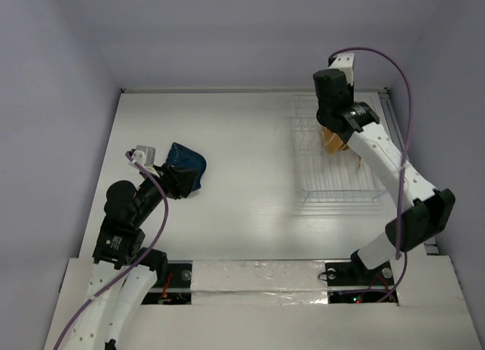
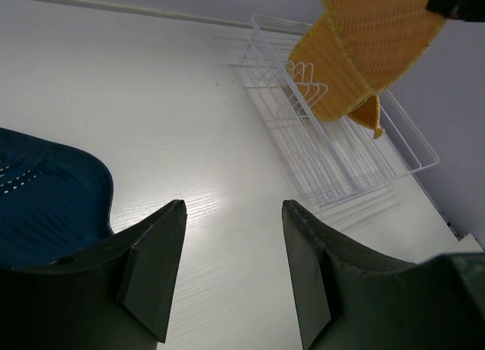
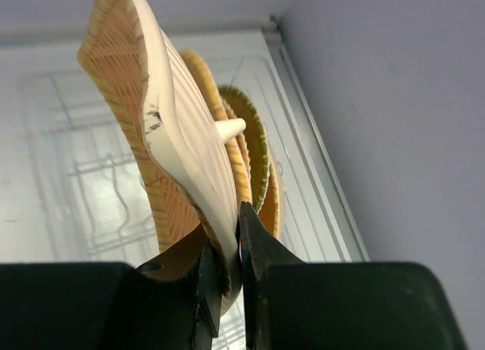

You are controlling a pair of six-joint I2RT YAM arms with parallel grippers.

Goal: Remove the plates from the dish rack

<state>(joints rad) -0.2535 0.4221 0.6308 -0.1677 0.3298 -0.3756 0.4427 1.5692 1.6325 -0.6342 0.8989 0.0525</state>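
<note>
My right gripper (image 3: 231,248) is shut on the rim of an orange-tan woven plate (image 3: 163,130) and holds it on edge above the white wire dish rack (image 1: 337,189). Other woven plates (image 3: 258,149) stand close behind it. In the top view the held plate (image 1: 333,140) shows under the right wrist. My left gripper (image 2: 231,214) is open and empty just above the table, with the dark blue plate (image 2: 45,195) lying beside its left finger. The blue plate (image 1: 188,167) lies on the table at the left. The left wrist view also shows the rack (image 2: 341,168) and the lifted plate (image 2: 379,39).
The rack stands at the table's right side near the right wall (image 1: 455,100). A white table (image 1: 242,153) lies between the blue plate and the rack. Purple cables run along both arms.
</note>
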